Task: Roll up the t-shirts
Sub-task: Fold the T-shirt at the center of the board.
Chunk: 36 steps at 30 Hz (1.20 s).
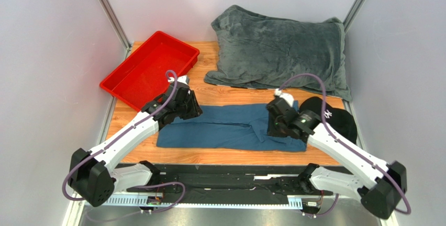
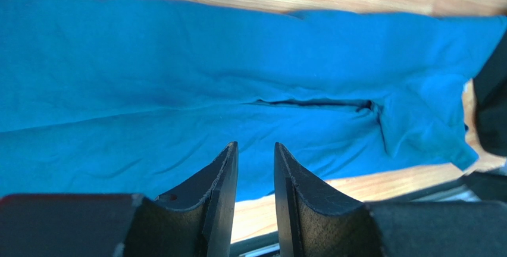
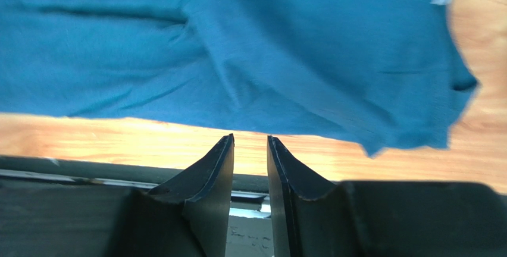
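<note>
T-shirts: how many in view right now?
1. A dark teal-blue cotton t-shirt lies folded into a long strip across the near part of the wooden table. More could be hidden under the fuzzy grey blanket at the back.

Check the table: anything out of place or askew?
The red tray sits skewed at the far left corner, one corner overhanging the table edge. A black cap lies by the right end of the t-shirt, unrelated to rolling. Nothing looks spilled or damaged.
</note>
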Each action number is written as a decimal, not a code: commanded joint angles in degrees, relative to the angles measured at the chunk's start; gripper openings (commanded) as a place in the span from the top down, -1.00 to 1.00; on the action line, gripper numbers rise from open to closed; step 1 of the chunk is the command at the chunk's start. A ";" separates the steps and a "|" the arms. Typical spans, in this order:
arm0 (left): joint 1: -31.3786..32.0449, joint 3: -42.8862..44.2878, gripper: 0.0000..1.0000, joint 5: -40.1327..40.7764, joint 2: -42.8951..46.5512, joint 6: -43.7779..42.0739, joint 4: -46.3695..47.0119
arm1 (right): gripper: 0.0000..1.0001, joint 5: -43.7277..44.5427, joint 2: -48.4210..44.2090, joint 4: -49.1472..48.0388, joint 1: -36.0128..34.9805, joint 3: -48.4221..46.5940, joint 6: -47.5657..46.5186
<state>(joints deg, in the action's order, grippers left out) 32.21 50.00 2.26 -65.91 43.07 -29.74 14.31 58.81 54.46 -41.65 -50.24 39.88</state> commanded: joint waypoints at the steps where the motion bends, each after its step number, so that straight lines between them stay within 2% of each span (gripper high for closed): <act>1: -0.65 1.59 0.27 1.86 -0.71 2.20 0.82 | 0.35 7.40 6.82 -5.76 -7.38 0.84 2.13; 4: -2.58 2.64 0.27 0.65 -1.50 1.41 0.12 | 0.31 9.86 12.97 -6.99 -8.97 0.14 1.96; 11: -6.63 3.26 0.28 -1.82 -2.21 -0.44 -0.50 | 0.23 11.36 20.72 -8.92 -9.50 -1.53 0.64; 27: -8.56 3.70 0.31 -3.58 -6.16 -1.23 0.91 | 0.20 8.28 25.65 -12.18 -9.50 -1.35 -1.82; 29: -8.65 3.97 0.31 -3.67 -6.60 -1.41 1.00 | 0.31 8.37 26.36 -12.27 -9.42 -1.53 -1.91; 30: -8.65 3.97 0.31 -3.67 -6.95 -1.50 1.00 | 0.42 8.46 26.45 -12.18 -9.42 -1.79 -2.00; 31: -8.56 4.05 0.31 -3.58 -7.04 -1.50 1.17 | 0.67 8.37 26.62 -12.18 -9.33 -1.88 -2.08; 34: -8.74 4.05 0.31 -3.67 -7.48 -1.67 1.17 | 1.00 8.81 26.80 -10.69 -9.07 -3.46 -2.09; 36: -8.91 4.05 0.31 -3.76 -7.48 -1.76 1.17 | 1.00 9.33 25.49 -8.76 -8.98 -4.43 -2.35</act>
<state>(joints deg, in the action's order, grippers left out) 23.81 51.92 -0.69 -72.99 42.63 -30.17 21.98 85.52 44.29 -50.85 -50.83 37.69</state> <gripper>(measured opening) 0.346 0.017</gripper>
